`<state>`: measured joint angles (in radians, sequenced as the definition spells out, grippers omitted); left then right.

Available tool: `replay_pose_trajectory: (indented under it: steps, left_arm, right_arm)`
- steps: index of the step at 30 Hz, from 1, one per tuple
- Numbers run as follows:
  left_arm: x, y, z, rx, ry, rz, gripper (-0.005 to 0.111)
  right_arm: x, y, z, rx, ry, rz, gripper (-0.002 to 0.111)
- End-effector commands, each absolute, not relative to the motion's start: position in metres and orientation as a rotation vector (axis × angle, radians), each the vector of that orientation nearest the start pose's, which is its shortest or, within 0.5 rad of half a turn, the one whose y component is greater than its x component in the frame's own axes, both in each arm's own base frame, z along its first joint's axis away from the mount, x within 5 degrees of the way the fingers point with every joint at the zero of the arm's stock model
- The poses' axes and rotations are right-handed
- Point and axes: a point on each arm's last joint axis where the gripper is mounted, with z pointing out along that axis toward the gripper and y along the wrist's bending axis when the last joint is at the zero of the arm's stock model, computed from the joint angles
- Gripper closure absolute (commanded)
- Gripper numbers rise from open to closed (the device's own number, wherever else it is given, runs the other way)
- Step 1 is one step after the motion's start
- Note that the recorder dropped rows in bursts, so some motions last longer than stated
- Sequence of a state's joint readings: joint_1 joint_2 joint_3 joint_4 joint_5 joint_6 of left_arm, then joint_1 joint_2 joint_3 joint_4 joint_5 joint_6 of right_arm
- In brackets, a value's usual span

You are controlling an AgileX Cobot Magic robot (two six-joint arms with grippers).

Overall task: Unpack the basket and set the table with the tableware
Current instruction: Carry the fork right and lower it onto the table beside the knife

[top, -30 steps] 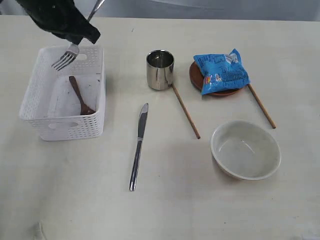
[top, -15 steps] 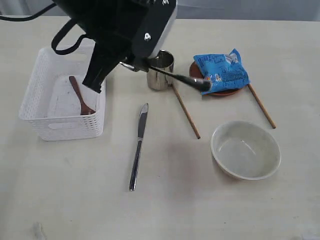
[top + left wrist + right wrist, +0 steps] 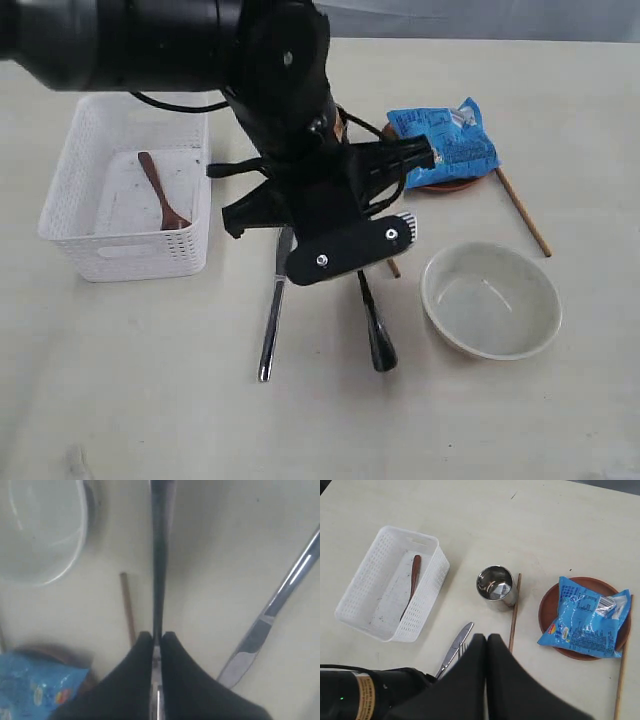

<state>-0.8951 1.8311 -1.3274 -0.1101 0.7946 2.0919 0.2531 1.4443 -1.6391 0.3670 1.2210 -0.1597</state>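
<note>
The exterior camera looked steeply down on the table (image 3: pixel 120 400) from above, far enough to frame everything from basket (image 3: pixel 130 258) to bowl (image 3: pixel 490 300). The left wrist camera sat low and close, facing down along the fork (image 3: pixel 159 555) in the left gripper (image 3: pixel 156 637), sharing only the knife (image 3: pixel 265 620), bowl rim, a chopstick (image 3: pixel 127 605) and the snack bag (image 3: pixel 35 685). The right wrist camera hung high, facing down, sharing the basket, knife and bag.

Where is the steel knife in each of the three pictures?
Exterior view: steel knife lies mid-table, right of the basket.
Left wrist view: steel knife across the fork from the bowl.
Right wrist view: steel knife between basket and chopstick.
Shared landmark: blue snack bag.
</note>
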Motion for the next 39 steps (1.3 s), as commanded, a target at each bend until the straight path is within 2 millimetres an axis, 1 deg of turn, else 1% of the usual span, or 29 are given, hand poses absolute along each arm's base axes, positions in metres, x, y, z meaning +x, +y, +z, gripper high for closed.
replay_pose_trajectory:
  steps: [1, 4, 8, 15, 19, 21, 22, 24, 27, 28, 29, 30, 31, 32, 33, 34, 36, 37, 39]
  left_arm:
    - [0.232, -0.305, 0.201, -3.419, -0.337, -0.187, 0.107]
    - [0.229, -0.310, 0.189, -3.396, -0.304, -0.165, 0.107]
    - [0.232, -0.311, 0.176, -3.364, -0.270, -0.178, 0.107]
    - [0.233, -0.312, 0.162, -3.329, -0.268, -0.136, 0.107]
    - [0.233, -0.312, 0.161, -3.329, -0.273, -0.132, 0.107]
    - [0.233, -0.312, 0.161, -3.330, -0.317, -0.118, 0.107]
    - [0.230, -0.314, 0.162, -3.344, -0.367, -0.069, 0.106]
    - [0.229, -0.315, 0.162, -3.352, -0.422, -0.030, 0.106]
    - [0.230, -0.317, 0.162, -3.370, -0.424, -0.056, 0.106]
    - [0.230, -0.317, 0.162, -3.371, -0.424, -0.057, 0.102]
    - [0.230, -0.317, 0.162, -3.370, -0.424, -0.056, 0.092]
    - [0.231, -0.317, 0.160, -3.366, -0.425, -0.053, 0.081]
    - [0.231, -0.317, 0.158, -3.364, -0.425, -0.051, 0.063]
    - [0.231, -0.317, 0.157, -3.361, -0.425, -0.048, 0.051]
    - [0.232, -0.319, 0.155, -3.376, -0.416, -0.069, 0.041]
    - [0.233, -0.320, 0.156, -3.391, -0.420, -0.087, 0.042]
    - [0.235, -0.322, 0.157, -3.414, -0.440, -0.119, 0.053]
    - [0.234, -0.321, 0.156, -3.383, -0.584, -0.081, 0.062]
    - [0.234, -0.321, 0.156, -3.351, -0.729, -0.061, 0.074]
  right_arm:
    - [0.271, 0.100, 0.432, -0.494, 2.430, 0.506, 0.109]
    - [0.271, 0.100, 0.432, -0.494, 2.430, 0.506, 0.109]
    - [0.271, 0.100, 0.432, -0.494, 2.430, 0.506, 0.109]
    - [0.271, 0.100, 0.432, -0.494, 2.430, 0.506, 0.109]
    - [0.271, 0.100, 0.432, -0.494, 2.430, 0.506, 0.109]
    - [0.271, 0.100, 0.432, -0.494, 2.430, 0.506, 0.109]
    - [0.271, 0.100, 0.432, -0.494, 2.430, 0.506, 0.109]
    - [0.271, 0.100, 0.432, -0.494, 2.430, 0.506, 0.109]
    - [0.271, 0.100, 0.432, -0.494, 2.430, 0.506, 0.109]
    - [0.271, 0.100, 0.432, -0.494, 2.430, 0.506, 0.109]
    - [0.271, 0.100, 0.432, -0.494, 2.430, 0.506, 0.109]
    - [0.271, 0.100, 0.432, -0.494, 2.430, 0.506, 0.109]
    - [0.271, 0.100, 0.432, -0.494, 2.430, 0.506, 0.109]
    - [0.271, 0.100, 0.432, -0.494, 2.430, 0.506, 0.109]
    - [0.271, 0.100, 0.432, -0.494, 2.430, 0.506, 0.109]
    - [0.271, 0.100, 0.432, -0.494, 2.430, 0.506, 0.109]
    - [0.271, 0.100, 0.432, -0.494, 2.430, 0.506, 0.109]
    - [0.271, 0.100, 0.432, -0.494, 2.430, 0.506, 0.109]
    - [0.271, 0.100, 0.432, -0.494, 2.430, 0.506, 0.109]
